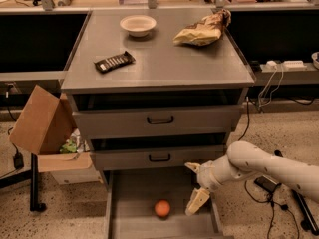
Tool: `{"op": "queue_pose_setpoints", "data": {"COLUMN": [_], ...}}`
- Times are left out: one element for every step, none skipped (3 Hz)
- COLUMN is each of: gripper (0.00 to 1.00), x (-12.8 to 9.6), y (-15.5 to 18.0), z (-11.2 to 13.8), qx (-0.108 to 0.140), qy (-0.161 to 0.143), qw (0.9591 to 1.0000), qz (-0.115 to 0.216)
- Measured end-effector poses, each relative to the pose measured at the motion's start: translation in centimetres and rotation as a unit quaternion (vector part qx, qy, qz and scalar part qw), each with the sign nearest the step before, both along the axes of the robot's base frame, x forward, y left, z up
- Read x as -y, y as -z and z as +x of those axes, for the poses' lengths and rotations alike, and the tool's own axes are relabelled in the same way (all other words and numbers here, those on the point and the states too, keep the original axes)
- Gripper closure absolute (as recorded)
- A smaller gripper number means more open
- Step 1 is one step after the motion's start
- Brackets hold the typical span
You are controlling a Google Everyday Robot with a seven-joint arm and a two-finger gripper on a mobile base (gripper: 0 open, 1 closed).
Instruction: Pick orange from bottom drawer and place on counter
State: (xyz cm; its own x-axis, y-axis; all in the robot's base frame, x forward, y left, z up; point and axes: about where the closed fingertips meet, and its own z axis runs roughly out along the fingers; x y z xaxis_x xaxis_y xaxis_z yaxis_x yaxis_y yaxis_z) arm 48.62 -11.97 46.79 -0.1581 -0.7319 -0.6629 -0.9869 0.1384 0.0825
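Note:
The orange [162, 208] lies in the pulled-out bottom drawer [125, 203], near the middle of its grey floor. My gripper [194, 184] is on a white arm that reaches in from the right. It hangs over the drawer's right side, to the right of the orange and apart from it. Its two cream fingers [197, 201] are spread wide and hold nothing. The counter [159, 66] is the grey top of the cabinet above.
On the counter are a white bowl [137, 25], a dark snack bar [114, 62] and a crumpled chip bag [203, 30]. Two shallower drawers [158, 119] with black handles are above the open one. A cardboard box [42, 126] stands at the left. Cables lie on the floor at the right.

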Motion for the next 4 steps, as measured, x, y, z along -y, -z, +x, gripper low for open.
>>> {"op": "queue_pose_setpoints", "data": {"gripper": [0.00,0.00,0.00,0.00], "x": [0.0,-0.5,-1.8,-3.1], "y": [0.0,3.4,8.5,13.3], "z": [0.0,0.7,1.3,1.5], "qx": [0.000,-0.005,-0.005,-0.003], "qy": [0.000,-0.011,-0.044,-0.070], "qw": [1.0000,0.9999,0.9990,0.9974], "qz": [0.000,0.001,0.003,0.014]}}
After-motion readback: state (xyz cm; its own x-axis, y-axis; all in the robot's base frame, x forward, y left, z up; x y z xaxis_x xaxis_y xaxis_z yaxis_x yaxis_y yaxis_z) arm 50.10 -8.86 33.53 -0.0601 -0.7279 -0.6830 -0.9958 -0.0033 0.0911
